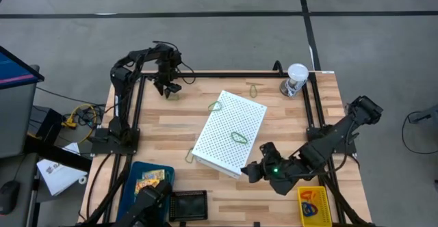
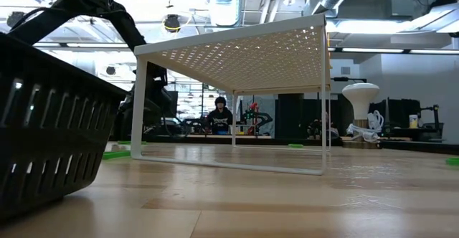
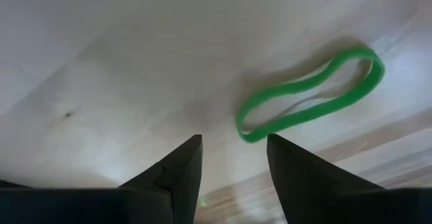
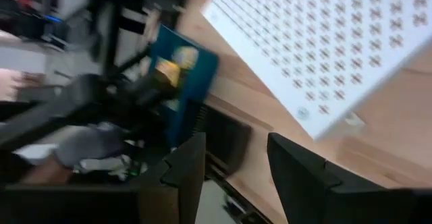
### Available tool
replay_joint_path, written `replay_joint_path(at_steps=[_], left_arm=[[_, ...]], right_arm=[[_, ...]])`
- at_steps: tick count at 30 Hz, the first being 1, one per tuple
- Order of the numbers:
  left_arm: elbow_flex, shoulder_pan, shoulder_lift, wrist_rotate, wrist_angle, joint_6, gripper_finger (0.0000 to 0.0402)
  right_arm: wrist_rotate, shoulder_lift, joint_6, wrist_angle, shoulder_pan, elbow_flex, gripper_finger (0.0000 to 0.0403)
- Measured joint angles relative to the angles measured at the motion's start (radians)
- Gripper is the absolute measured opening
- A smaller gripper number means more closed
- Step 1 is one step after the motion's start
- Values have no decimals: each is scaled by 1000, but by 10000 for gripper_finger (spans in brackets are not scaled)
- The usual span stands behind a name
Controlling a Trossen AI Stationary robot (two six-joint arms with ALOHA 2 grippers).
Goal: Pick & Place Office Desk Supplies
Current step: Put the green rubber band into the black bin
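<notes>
The left gripper (image 3: 233,177) has its jaws spread, nothing between them, and hangs low over the wood at the table's far left corner, well away from the white perforated box (image 1: 230,132). A green rubber band (image 3: 310,94) lies flat on the table just ahead of the fingertips (whether a tip touches it cannot be told).

The right gripper (image 1: 250,170) also has its jaws spread and empty; it sits just beside the box's near right corner, pointing toward the dark basket (image 1: 188,205) at the table's near edge.

On top of the box lies another green band (image 1: 238,137), with one more (image 1: 215,106) at the box's far left edge. An olive band (image 1: 253,88) lies beyond the box, near the clear cup (image 1: 295,79). A yellow tray of colourful things rests near-right of the box, and a crayon box lies in a blue tray (image 1: 137,170) near-left of it.
</notes>
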Motion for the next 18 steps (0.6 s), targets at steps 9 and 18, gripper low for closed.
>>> replay_joint_path(at_steps=[9,18], left_arm=[[41,2,37,5,-24,-24,114],[47,-6,37,20,-13,1,12]], right_arm=[[74,-25,-60,58,-2,2,156],[73,-23,-65,54,-3,0,156]])
